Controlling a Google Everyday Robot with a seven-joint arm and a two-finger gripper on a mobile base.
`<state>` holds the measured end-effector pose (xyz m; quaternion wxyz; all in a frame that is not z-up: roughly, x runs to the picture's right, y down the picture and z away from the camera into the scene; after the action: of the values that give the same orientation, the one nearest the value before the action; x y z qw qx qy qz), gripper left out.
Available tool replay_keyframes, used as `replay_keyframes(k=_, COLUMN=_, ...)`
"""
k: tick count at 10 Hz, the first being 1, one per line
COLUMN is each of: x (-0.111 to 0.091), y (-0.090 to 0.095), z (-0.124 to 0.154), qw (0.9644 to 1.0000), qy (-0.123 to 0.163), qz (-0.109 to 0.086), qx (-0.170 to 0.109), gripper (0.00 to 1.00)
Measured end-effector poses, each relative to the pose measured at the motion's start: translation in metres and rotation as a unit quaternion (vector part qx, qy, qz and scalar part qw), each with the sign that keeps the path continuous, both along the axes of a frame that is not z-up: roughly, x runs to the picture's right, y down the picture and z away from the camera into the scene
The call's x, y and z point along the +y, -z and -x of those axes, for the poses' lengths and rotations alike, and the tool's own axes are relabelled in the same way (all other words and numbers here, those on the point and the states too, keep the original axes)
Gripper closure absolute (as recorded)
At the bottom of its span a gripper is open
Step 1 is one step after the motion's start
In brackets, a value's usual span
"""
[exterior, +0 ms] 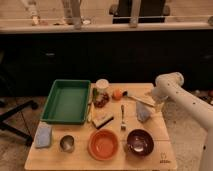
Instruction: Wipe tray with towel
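The green tray (66,101) lies at the left rear of the pale wooden desk (82,160). The folded blue towel (43,135) lies near the tray's front left corner, apart from it. The tool (153,99) hangs over the desk's right edge; I cannot tell whether it is spread. Dark cabinets (105,57) stand behind. A small mark (163,161) at the front right corner is unreadable.

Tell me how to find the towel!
Start at the wooden table and find the big green tray on its left side. In front of the tray, at the table's front left corner, lies the towel, far from the robot's hand at the right edge. It is flat, folded and pale blue, unlike the shiny cup beside it.
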<state>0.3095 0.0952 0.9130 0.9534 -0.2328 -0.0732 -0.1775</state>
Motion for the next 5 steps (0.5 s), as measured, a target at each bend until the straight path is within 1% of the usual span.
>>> replay_keyframes(k=2, x=0.0039, y=-0.0048, z=-0.0005, qw=1.0000, qy=0.001, qz=0.005, qx=0.001, gripper=0.20)
replay_keyframes(k=3, x=0.0036, y=-0.0021, z=0.0008, qw=1.0000, qy=0.004, qz=0.002, qx=-0.009, gripper=0.20)
replay_keyframes(k=5, x=0.0056, y=0.0036, z=-0.0001, qw=0.9995, qy=0.013, qz=0.004, qx=-0.027, gripper=0.20)
